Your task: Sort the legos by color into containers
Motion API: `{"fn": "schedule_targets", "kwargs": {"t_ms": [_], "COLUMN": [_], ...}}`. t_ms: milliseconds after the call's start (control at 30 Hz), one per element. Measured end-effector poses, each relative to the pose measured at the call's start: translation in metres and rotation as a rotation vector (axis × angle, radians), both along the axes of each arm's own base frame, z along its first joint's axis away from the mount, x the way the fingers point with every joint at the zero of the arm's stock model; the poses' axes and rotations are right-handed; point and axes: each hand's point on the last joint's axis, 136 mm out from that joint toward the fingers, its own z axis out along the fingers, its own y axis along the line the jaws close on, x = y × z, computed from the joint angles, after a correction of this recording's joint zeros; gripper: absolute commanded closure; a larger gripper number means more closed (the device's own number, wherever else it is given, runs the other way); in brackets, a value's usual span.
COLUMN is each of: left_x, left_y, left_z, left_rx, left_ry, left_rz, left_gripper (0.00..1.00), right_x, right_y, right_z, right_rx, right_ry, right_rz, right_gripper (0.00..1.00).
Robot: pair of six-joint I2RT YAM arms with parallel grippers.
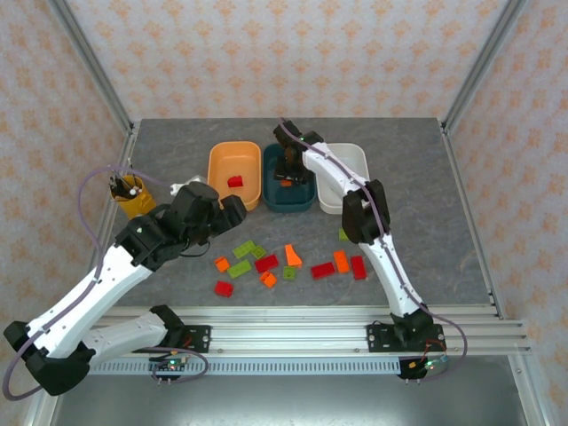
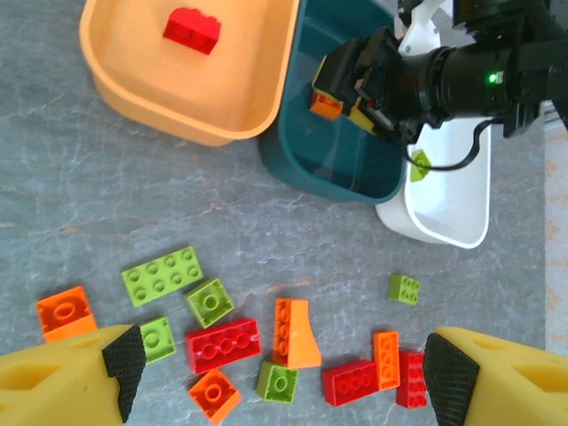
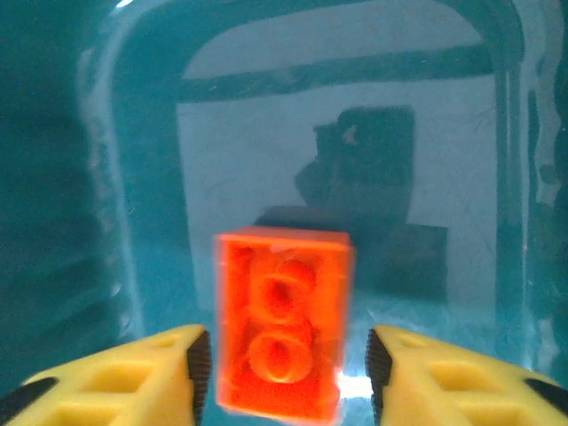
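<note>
The orange tub (image 1: 220, 182), teal tub (image 1: 295, 201) and white tub (image 1: 356, 160) stand touching in one row, with no gap to pass between them. The right arm (image 1: 330, 173) lies across the white tub and the right claw (image 1: 286, 174) hangs inside the teal tub, covering much of both. The orange tub's mouth is open from above. Bare worktop (image 1: 426, 222) runs behind the row and to its right. In front, scattered legos (image 1: 266, 263) crowd the middle. The left arm (image 1: 115, 266) overhangs their left side, and a yellow cup (image 1: 133, 202) stands beyond it.

Tubs (image 1: 217, 177) side by side behind, legos (image 1: 266, 263) scattered before them, cup (image 1: 135, 202) far left
</note>
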Motion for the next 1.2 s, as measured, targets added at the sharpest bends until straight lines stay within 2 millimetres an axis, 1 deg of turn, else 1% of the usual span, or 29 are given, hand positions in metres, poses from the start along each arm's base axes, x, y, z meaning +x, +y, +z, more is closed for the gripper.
{"fn": "schedule_targets", "kwargs": {"t_ms": [67,100,200,267,333,400,467,533,600,633,667,700,733,767,800,900,933,1000,1033,1100,1200], "left_x": [-0.006,-0.009,-0.021,-0.028,-0.035,-0.039,-0.043,-0.046,-0.051,-0.053,-0.056,-0.06,-0.064,-0.068,-0.073,-0.089,-0.094,-0.103,-0.106,-0.109,-0.109], "left_y": [0.004,0.006,0.013,0.019,0.023,0.026,0.028,0.03,0.03,0.031,0.031,0.03,0.029,0.028,0.026,0.022,0.021,0.021,0.021,0.021,0.02], "left_z": [-0.009,-0.014,-0.035,-0.046,-0.054,-0.061,-0.066,-0.073,-0.082,-0.087,-0.094,-0.101,-0.109,-0.117,-0.127,-0.156,-0.165,-0.176,-0.181,-0.19,-0.2], "left_rx": [0.009,0.015,0.041,0.06,0.072,0.08,0.082,0.08,0.076,0.079,0.08,0.079,0.078,0.08,0.087,0.129,0.15,0.186,0.2,0.223,0.248], "left_ry": [0.031,0.048,0.113,0.153,0.182,0.206,0.226,0.246,0.273,0.289,0.309,0.33,0.356,0.384,0.421,0.532,0.565,0.614,0.633,0.656,0.673], "left_rz": [0.008,0.013,0.026,0.037,0.048,0.056,0.066,0.076,0.084,0.085,0.083,0.076,0.065,0.053,0.037,-0.026,-0.053,-0.095,-0.112,-0.14,-0.174], "left_gripper": [0.17,0.17,0.18,0.19,0.19,0.19,0.2,0.21,0.24,0.25,0.26,0.26,0.26,0.26,0.24,0.2,0.19,0.17,0.16,0.15,0.16], "right_x": [-0.003,-0.004,-0.006,-0.01,-0.018,-0.033,-0.056,-0.086,-0.114,-0.129,-0.141,-0.154,-0.169,-0.179,-0.19,-0.227,-0.242,-0.266,-0.276,-0.289,-0.298], "right_y": [-0.001,-0.001,0.003,0.007,0.009,0.006,0.0,-0.009,-0.021,-0.027,-0.033,-0.038,-0.042,-0.045,-0.047,-0.048,-0.049,-0.049,-0.049,-0.048,-0.041], "right_z": [0.0,0.003,0.02,0.04,0.069,0.105,0.146,0.187,0.216,0.226,0.229,0.229,0.222,0.212,0.196,0.136,0.116,0.089,0.081,0.077,0.084], "right_rx": [-0.005,-0.005,0.007,0.018,0.033,0.054,0.092,0.146,0.199,0.226,0.242,0.257,0.267,0.27,0.266,0.249,0.245,0.258,0.273,0.316,0.385], "right_ry": [0.014,0.015,-0.007,-0.036,-0.077,-0.134,-0.206,-0.29,-0.362,-0.395,-0.408,-0.418,-0.411,-0.393,-0.361,-0.214,-0.154,-0.059,-0.023,0.016,0.028], "right_rz": [0.008,0.01,0.028,0.048,0.066,0.086,0.103,0.123,0.137,0.146,0.156,0.168,0.185,0.199,0.217,0.28,0.302,0.335,0.347,0.364,0.391], "right_gripper": [0.37,0.37,0.38,0.38,0.39,0.4,0.4,0.4,0.39,0.39,0.39,0.38,0.37,0.35,0.33,0.25,0.24,0.22,0.21,0.21,0.21]}}
